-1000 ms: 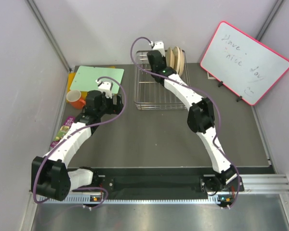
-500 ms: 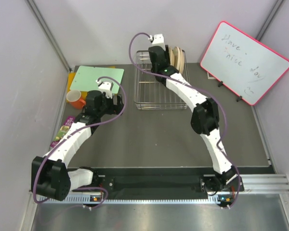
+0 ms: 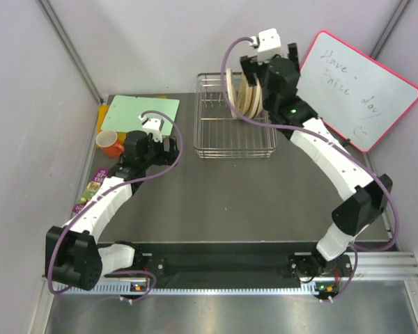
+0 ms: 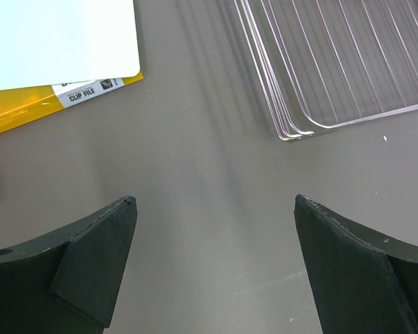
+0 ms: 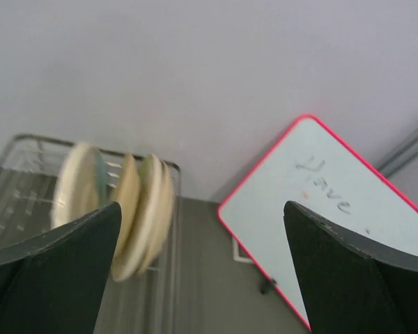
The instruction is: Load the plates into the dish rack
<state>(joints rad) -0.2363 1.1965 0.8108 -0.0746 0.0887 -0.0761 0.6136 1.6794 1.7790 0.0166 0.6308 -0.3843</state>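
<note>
A pink-framed rectangular whiteboard (image 3: 355,90) is leaning at the far right of the dark grey counter (image 3: 230,202). At far left, a pale green flat sheet (image 3: 141,113) is lying over a yellow clip file (image 4: 28,115). An orange cup (image 3: 110,143) is standing at the sheet's near corner, near a colourful printed packet (image 3: 92,189).

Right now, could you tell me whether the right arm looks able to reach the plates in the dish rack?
Probably yes: the right gripper hangs open well above and to the right of the plates, which stand on edge at the far end of the dish rack, with nothing visible between them.
</note>
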